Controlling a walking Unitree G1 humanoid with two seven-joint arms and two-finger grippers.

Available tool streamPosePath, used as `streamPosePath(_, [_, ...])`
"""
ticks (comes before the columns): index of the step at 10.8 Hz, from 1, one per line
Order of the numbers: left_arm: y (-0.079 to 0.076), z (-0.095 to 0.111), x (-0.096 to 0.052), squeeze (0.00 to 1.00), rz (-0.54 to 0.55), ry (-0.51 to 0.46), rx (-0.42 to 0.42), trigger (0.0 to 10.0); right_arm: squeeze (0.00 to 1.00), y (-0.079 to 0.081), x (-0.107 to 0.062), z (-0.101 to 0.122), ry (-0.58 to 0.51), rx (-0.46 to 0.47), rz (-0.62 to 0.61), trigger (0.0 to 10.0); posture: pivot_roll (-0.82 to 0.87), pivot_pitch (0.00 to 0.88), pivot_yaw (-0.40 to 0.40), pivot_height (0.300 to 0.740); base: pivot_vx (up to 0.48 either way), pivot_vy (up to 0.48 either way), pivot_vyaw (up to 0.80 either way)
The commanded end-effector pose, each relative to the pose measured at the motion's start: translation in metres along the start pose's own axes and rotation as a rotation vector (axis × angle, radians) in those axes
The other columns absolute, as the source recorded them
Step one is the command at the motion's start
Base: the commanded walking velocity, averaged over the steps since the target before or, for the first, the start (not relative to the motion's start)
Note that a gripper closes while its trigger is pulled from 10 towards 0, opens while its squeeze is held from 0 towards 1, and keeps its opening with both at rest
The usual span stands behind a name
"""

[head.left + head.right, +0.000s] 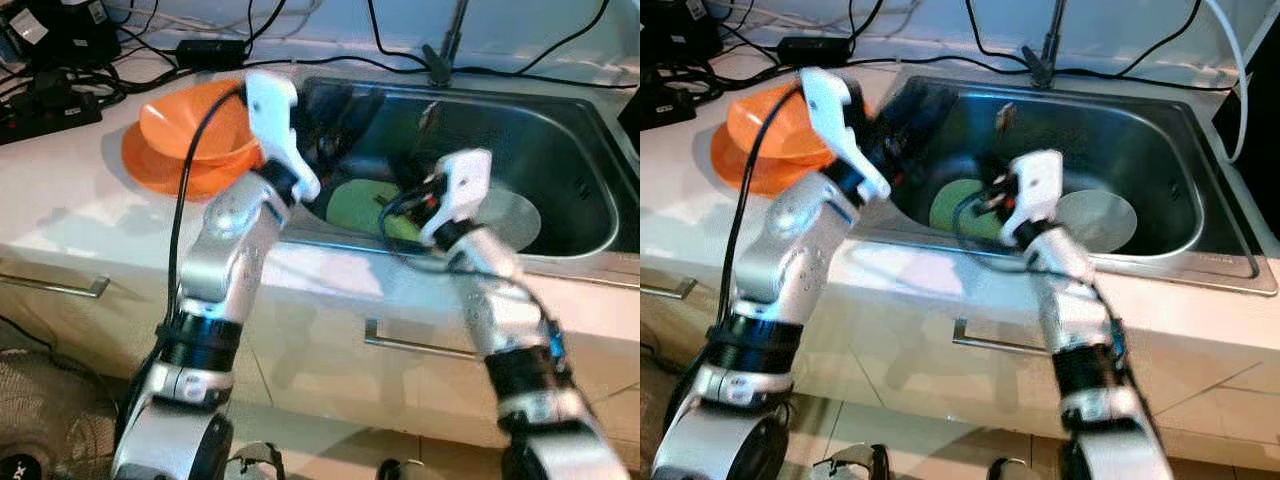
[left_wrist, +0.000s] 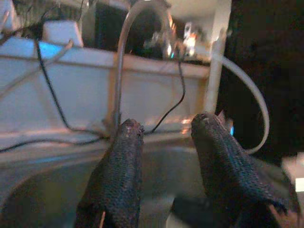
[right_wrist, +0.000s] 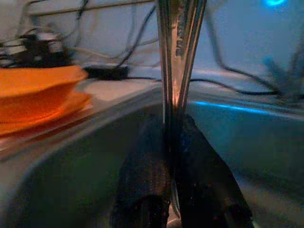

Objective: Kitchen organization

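Steel sink (image 1: 560,150), glossy orange plastic bowl (image 1: 190,125)

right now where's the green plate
The green plate lies on the bottom of the steel sink, toward its left half, just beyond the right gripper, with a grey plate to its right.

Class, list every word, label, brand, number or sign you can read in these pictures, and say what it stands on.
None can be read.
Engraved mark on the metal utensil handle held in the right gripper: too blurred to read.
White labels on the black devices on the counter behind the orange bowls: too small to read.
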State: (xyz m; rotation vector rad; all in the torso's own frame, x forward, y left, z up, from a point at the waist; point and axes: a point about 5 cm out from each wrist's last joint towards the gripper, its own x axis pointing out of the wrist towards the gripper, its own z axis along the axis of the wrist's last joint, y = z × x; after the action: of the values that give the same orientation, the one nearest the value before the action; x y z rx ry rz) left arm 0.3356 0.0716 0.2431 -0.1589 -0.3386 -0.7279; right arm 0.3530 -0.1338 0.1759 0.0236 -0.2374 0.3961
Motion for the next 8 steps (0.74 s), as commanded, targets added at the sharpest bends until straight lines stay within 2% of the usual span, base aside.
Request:
streamPosePath(1, [0.000,-0.011,-0.006,0.00,0.017,0.056,0.025,10.0,0.00,-0.011,0.004,0.005,-0.019,-0.031,-0.058,10.0,0.10,0.079,0.043,0.740,0.000,0.000,0.00])
streamPosePath(3, [0.005,-0.032,-0.022,0.00,0.103,0.145,0.030,10.0,0.00,-0.035,0.014,0.006,0.025,-0.074,-0.179,10.0,0.11,0.078,0.037,0.740,0.000,0.000,0.00])
streamPosePath(5, [0.003,-0.044,-0.028,0.00,0.121,0.207,0.054,10.0,0.00,-0.041,0.020,0.005,0.052,-0.094,-0.189,10.0,0.11,0.076,0.028,0.740,0.000,0.000,0.00])
streamPosePath(6, [0.000,-0.052,-0.033,0.00,0.125,0.243,0.053,10.0,0.00,-0.045,0.026,0.002,0.089,-0.093,-0.208,10.0,0.12,0.077,0.022,0.740,0.000,0.000,0.00])
streamPosePath(8, [-0.004,-0.065,-0.043,0.00,0.134,0.326,0.050,10.0,0.00,-0.048,0.026,-0.012,0.186,-0.092,-0.251,10.0,0.14,0.078,0.013,0.740,0.000,0.000,0.00])
